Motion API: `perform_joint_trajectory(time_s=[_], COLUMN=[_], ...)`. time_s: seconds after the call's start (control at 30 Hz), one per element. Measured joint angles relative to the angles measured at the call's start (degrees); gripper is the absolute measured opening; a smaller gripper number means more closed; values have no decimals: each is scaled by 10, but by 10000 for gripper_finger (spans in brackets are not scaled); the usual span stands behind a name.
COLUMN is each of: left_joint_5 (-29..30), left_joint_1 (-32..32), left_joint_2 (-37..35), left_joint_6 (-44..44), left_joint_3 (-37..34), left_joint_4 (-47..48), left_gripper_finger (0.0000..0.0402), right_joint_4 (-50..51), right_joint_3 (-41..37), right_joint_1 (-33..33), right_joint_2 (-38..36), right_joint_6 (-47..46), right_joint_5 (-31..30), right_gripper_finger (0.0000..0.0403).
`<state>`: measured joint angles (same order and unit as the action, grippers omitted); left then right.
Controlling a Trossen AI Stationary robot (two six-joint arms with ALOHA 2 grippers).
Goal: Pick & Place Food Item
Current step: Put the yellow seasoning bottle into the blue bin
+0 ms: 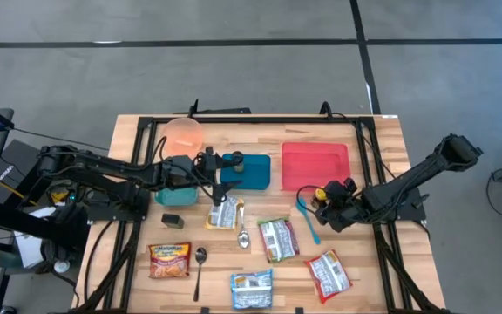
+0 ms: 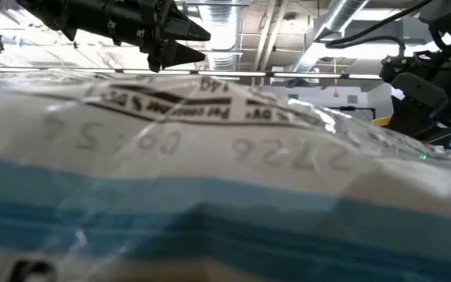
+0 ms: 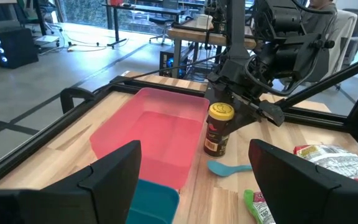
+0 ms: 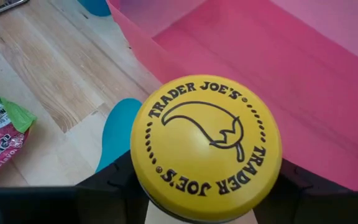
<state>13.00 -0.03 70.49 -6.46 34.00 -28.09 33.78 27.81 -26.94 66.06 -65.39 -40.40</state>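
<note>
A small brown jar with a yellow lid stands upright on the wood table, its base just beside the pink tray. My right gripper is at the jar, one dark finger on either side of it below the lid. My left gripper hovers open over the teal container, holding nothing; its own fingers frame the left wrist view. Several food packets lie flat on the near half of the table. My right gripper pinches the jar between its two fingers, just under the rim of the yellow lid, on opposite sides. The fingers slant down at it from the table's right. The jar stays upright with its base on the table.
A teal spoon lies next to the jar. An orange bowl sits at the far left. Two metal spoons and a small dark object lie among the packets. One packet fills the low view.
</note>
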Motion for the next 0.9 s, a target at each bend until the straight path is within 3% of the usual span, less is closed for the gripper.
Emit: perform_joint_trajectory(time_s=[0.4, 0.9], left_joint_5=[0, 0], left_joint_1=[0, 0], left_joint_2=[0, 0], left_joint_6=[0, 0], left_joint_3=[0, 0], left_joint_4=[0, 0], left_gripper_finger=[294, 294], right_joint_4=[0, -12], right_joint_3=[1, 29], right_joint_1=[-1, -36], right_joint_2=[-3, -58], right_joint_6=[0, 57], right_joint_5=[5, 17], right_gripper_finger=[200, 200])
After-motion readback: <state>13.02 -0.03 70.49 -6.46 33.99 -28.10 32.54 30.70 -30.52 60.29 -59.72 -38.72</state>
